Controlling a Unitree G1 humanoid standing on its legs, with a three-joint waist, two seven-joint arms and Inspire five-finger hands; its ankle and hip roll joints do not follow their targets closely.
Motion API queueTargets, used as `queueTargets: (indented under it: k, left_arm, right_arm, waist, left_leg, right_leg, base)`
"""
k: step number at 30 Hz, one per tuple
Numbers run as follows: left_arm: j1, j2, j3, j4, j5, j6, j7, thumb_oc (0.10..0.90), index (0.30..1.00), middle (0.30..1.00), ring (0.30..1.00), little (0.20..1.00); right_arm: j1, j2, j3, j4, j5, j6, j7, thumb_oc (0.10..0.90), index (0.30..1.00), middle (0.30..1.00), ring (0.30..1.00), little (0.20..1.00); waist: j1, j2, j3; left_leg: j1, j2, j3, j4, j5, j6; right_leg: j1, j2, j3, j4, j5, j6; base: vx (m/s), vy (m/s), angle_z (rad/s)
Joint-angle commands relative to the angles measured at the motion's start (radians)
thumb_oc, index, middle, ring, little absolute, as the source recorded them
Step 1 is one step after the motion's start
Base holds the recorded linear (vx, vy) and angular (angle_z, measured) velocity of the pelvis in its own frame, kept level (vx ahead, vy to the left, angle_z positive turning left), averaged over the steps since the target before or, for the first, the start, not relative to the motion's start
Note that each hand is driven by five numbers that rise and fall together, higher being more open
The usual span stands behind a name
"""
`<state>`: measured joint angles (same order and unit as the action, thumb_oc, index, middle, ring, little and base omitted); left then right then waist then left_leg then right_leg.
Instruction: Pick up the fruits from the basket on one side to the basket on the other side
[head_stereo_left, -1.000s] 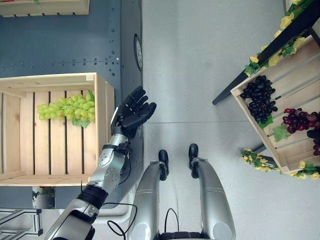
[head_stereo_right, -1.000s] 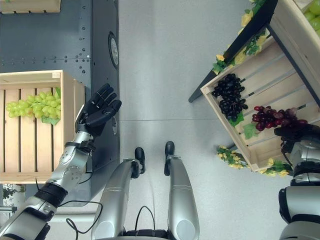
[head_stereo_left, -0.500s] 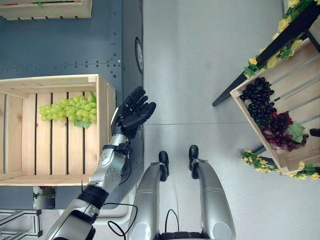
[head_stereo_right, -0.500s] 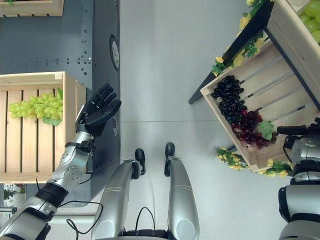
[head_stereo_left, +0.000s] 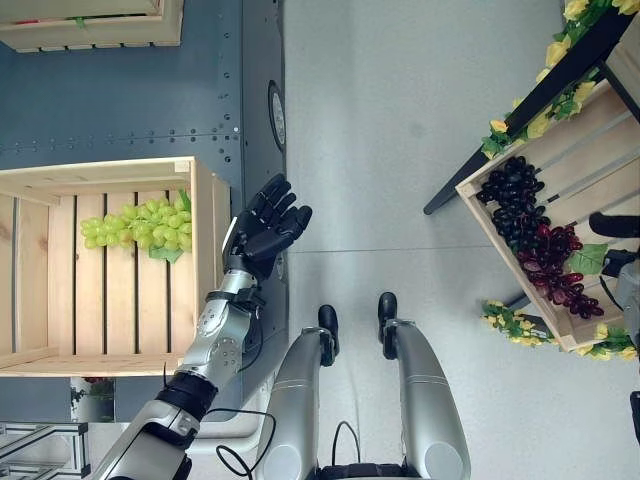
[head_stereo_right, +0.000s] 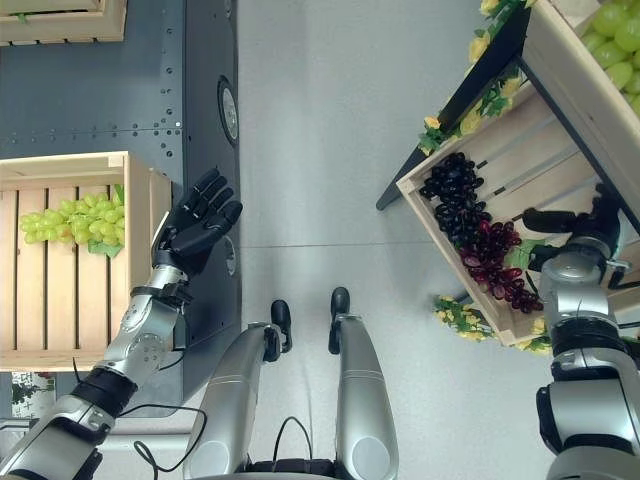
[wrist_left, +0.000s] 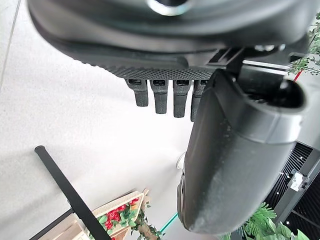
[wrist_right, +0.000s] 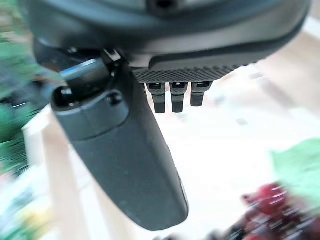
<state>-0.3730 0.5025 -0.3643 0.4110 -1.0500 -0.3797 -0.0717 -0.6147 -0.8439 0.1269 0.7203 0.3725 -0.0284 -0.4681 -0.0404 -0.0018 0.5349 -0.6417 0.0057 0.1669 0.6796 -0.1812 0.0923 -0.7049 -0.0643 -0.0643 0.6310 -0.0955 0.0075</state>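
Withdraw step: my right hand (head_stereo_right: 572, 232) relaxed, empty, at red grapes' (head_stereo_right: 497, 265) 3 o'clock (left hand (head_stereo_left: 265, 228) loose, idle); next, move away from bunch.

No readable text, label, number or sign could be made out on anything in these views. The round plate (head_stereo_left: 276, 108) on the side of the dark table bore marks too small to read, and the wooden crates showed no print.
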Motion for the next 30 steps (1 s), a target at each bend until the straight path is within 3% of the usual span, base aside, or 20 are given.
queueTargets:
  k: [1, 11, 16, 26, 30]
  left_arm:
    - [0.023, -0.036, 0.052, -0.131, 0.091, -0.099, -0.005, 0.800, 0.900, 0.900, 0.900, 0.900]
    - [-0.003, -0.018, 0.000, -0.197, 0.375, -0.120, 0.145, 0.800, 0.900, 0.900, 0.900, 0.900]
    - [-0.008, -0.009, -0.002, -0.219, 0.467, -0.137, 0.218, 0.800, 0.900, 0.900, 0.900, 0.900]
    - [0.001, 0.005, 0.013, -0.243, 0.587, -0.152, 0.296, 0.800, 0.900, 0.900, 0.900, 0.900]
    - [0.033, 0.018, 0.048, -0.269, 0.704, -0.211, 0.374, 0.800, 0.900, 0.900, 0.900, 0.900]
  right_arm:
    - [-0.002, -0.032, 0.004, -0.065, -0.054, -0.131, 0.004, 0.800, 0.900, 0.900, 0.900, 0.900]
    - [0.109, 0.152, 0.092, -0.290, -0.077, -0.192, 0.151, 0.800, 0.900, 0.900, 0.900, 0.900]
    - [0.133, 0.228, 0.138, -0.294, -0.089, -0.180, 0.167, 0.800, 0.900, 0.900, 0.900, 0.900]
    - [0.143, 0.300, 0.191, -0.233, -0.048, -0.174, 0.168, 0.800, 0.900, 0.900, 0.900, 0.900]
    - [0.182, 0.325, 0.198, -0.230, -0.058, -0.171, 0.186, 0.800, 0.900, 0.900, 0.900, 0.900]
  waist:
    - [-0.004, 0.012, -0.015]
    - [-0.015, 0.017, -0.015]
    - [-0.007, 0.027, -0.015]
    - [0.026, 0.040, -0.015]
    - [0.046, 0.038, -0.015]
  left_leg:
    - [0.049, -0.032, 0.002, -0.020, -0.037, -0.025]
    - [0.055, -0.031, 0.005, -0.072, -0.003, -0.027]
    - [0.080, -0.041, -0.003, -0.125, 0.024, -0.032]
    - [0.129, -0.063, -0.030, -0.183, 0.054, -0.037]
    - [0.155, -0.073, -0.044, -0.196, 0.060, -0.038]
  right_leg:
    - [0.108, 0.039, -0.068, -0.014, -0.046, -0.063]
    - [0.110, 0.034, -0.072, -0.031, -0.044, -0.057]
    - [0.132, 0.030, -0.080, -0.064, -0.036, -0.053]
    - [0.187, 0.014, -0.101, -0.111, -0.024, -0.052]
    - [0.222, 0.008, -0.113, -0.135, -0.020, -0.053]
  base:
    - [0.00, 0.000, 0.00]
    - [0.01, 0.000, 0.01]
    - [0.01, 0.010, 0.01]
    - [0.02, 0.014, 0.08]
    - [0.02, 0.012, 0.12]
